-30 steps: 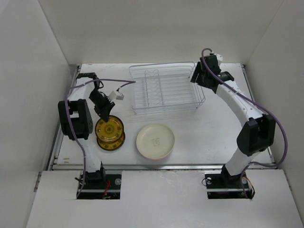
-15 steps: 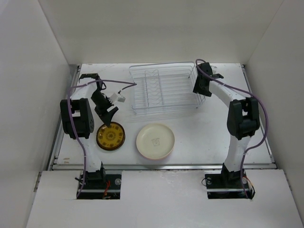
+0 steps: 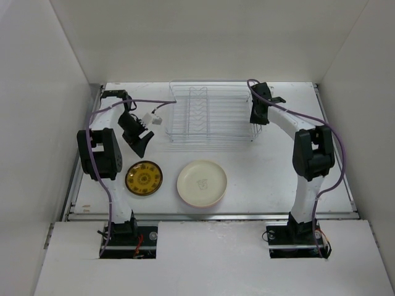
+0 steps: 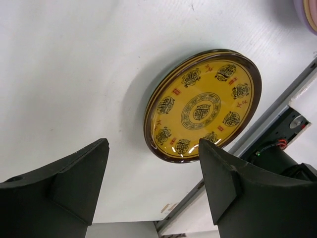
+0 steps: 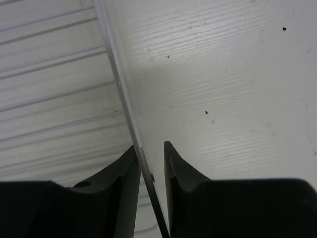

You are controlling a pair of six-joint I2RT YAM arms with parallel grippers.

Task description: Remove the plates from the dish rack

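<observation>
The dish rack (image 3: 210, 114) stands at the back middle of the table with no plates showing in it. Two dark-rimmed yellow patterned plates lie stacked on the table at the front left. My left gripper (image 3: 139, 140) (image 4: 153, 144) hovers open behind them, holding nothing. A cream plate (image 3: 202, 183) lies to the right of the yellow ones. My right gripper (image 3: 258, 117) (image 5: 150, 145) is at the rack's right rim. Its jaws stand narrowly apart around a rim wire (image 5: 119, 74), which touches the left finger.
White walls enclose the table on three sides. A metal rail (image 4: 277, 114) runs along the near edge just past the yellow plates. A lavender rim (image 4: 312, 15) shows at the corner of the left wrist view.
My left gripper opened, left the yellow plate stacked on another yellow plate and drew back. My right gripper dropped onto the rack's right rim with jaws narrowing. The rack shifted back and straightened.
</observation>
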